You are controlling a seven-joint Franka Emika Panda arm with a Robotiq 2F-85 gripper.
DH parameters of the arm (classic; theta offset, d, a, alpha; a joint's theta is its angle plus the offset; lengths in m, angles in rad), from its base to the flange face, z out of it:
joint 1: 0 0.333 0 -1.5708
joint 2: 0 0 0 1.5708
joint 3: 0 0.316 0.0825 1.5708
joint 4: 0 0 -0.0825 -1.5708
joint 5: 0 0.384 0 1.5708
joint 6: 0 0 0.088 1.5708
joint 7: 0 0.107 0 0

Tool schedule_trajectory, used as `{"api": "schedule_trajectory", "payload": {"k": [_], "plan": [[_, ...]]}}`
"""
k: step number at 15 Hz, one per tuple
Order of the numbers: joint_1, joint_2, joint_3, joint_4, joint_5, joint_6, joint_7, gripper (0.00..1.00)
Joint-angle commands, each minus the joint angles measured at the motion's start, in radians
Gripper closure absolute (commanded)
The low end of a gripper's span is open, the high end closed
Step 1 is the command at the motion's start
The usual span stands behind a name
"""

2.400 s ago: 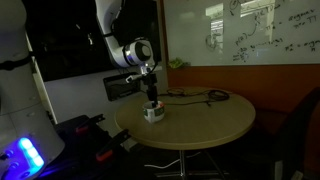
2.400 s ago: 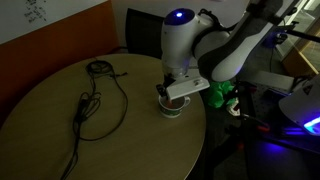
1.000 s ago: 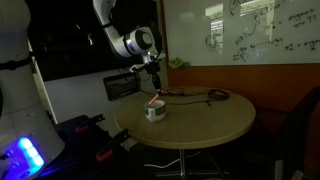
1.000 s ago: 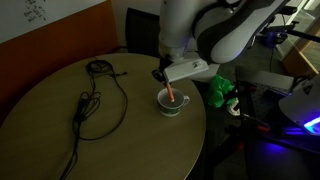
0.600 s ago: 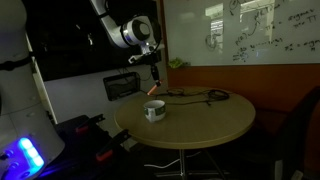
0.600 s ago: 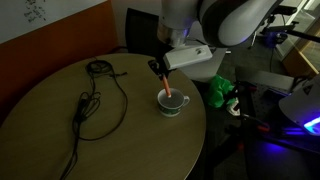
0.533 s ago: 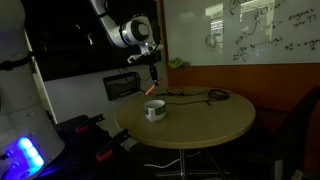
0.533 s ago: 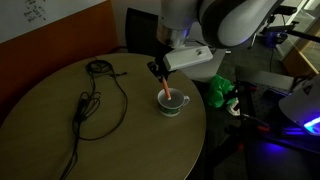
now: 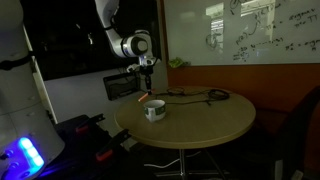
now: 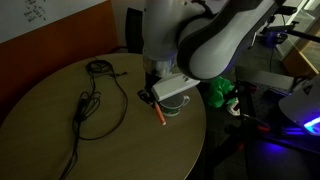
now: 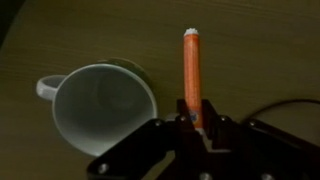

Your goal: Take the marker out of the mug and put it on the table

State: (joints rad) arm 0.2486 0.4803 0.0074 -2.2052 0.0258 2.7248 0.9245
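My gripper (image 11: 196, 124) is shut on the marker (image 11: 191, 70), an orange-red stick that points away from the jaws over the tan table (image 11: 255, 45). The white mug (image 11: 101, 106) stands just to the left of the marker in the wrist view, with its handle at the left and nothing inside it. In an exterior view the gripper (image 10: 152, 96) holds the marker (image 10: 160, 114) tilted, low over the table (image 10: 55, 135), beside the mug (image 10: 178, 104). In an exterior view the gripper (image 9: 144, 76) hangs to the left of the mug (image 9: 154, 110), with the marker (image 9: 138, 96) below it.
A black cable (image 10: 95, 95) lies in loops across the table's far part and also shows in an exterior view (image 9: 200, 96). The table's edge (image 10: 195, 140) is close to the mug. A whiteboard (image 9: 240, 30) and dark equipment stand around the table.
The gripper has carried the marker from above the mug sideways and down. It now holds the marker beside the mug, low over the table.
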Motion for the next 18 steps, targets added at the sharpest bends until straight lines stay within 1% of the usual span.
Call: {"api": "schedule_trajectory", "payload": {"k": [1, 2, 4, 5, 6, 7, 8, 10, 11, 13, 14, 15, 18], "plan": [[0.005, 0.109, 0.013, 0.123, 0.038, -0.068, -0.095, 0.95], [0.004, 0.136, 0.019, 0.150, 0.048, -0.082, -0.116, 0.95], [0.018, 0.178, 0.008, 0.198, 0.054, -0.111, -0.131, 0.95], [0.024, 0.188, 0.001, 0.213, 0.057, -0.124, -0.130, 0.91], [0.026, 0.194, -0.003, 0.220, 0.058, -0.121, -0.139, 0.56], [0.008, 0.188, 0.012, 0.215, 0.068, -0.108, -0.167, 0.54], [0.004, 0.178, 0.013, 0.205, 0.070, -0.082, -0.188, 0.48], [-0.007, 0.124, 0.013, 0.160, 0.078, -0.042, -0.248, 0.33], [-0.023, 0.095, 0.023, 0.143, 0.091, -0.043, -0.289, 0.26], [-0.041, 0.020, 0.020, 0.100, 0.110, -0.060, -0.346, 0.11], [-0.054, -0.026, 0.023, 0.076, 0.120, -0.089, -0.379, 0.02], [-0.061, -0.069, 0.017, 0.053, 0.119, -0.125, -0.401, 0.00], [-0.094, -0.201, 0.016, -0.023, 0.100, -0.231, -0.481, 0.00]]}}
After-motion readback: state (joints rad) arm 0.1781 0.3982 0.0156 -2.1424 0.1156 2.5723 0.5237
